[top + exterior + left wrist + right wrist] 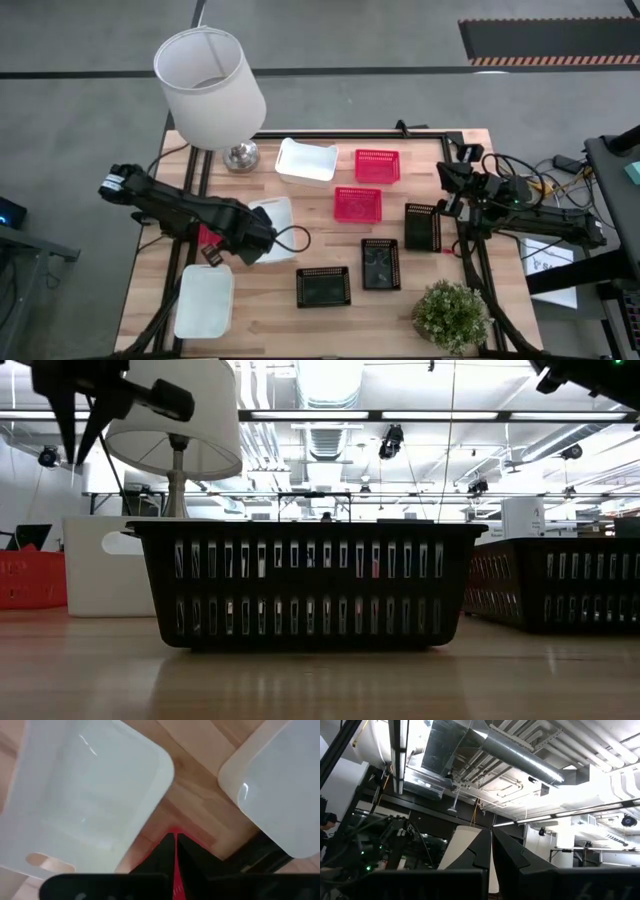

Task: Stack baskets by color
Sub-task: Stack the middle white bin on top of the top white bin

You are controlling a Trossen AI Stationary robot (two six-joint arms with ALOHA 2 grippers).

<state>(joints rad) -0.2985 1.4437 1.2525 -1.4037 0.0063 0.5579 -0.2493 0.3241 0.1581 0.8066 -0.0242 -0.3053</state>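
Three white baskets (pixel 205 300) (pixel 278 212) (pixel 305 162), three black ones (pixel 323 286) (pixel 380 263) (pixel 423 227) and two red ones (pixel 377 165) (pixel 357 203) lie apart on the wood. A third red basket (pixel 208 238) shows under my left arm and sits at table height in the low view (pixel 30 580). My left gripper (pixel 174 836) is shut, points straight down and hangs high over the gap between two white baskets (pixel 85 795) (pixel 280 780). Red shows behind its fingers. My right gripper (pixel 491 837) is shut and raised at the table's right edge (pixel 447 178).
A lamp with a white shade (pixel 210 85) stands at the far left. A small potted plant (pixel 450 315) stands at the near right corner. Black frame rails (pixel 195 190) run along the table's left side. Bare wood lies between the white baskets and the black ones.
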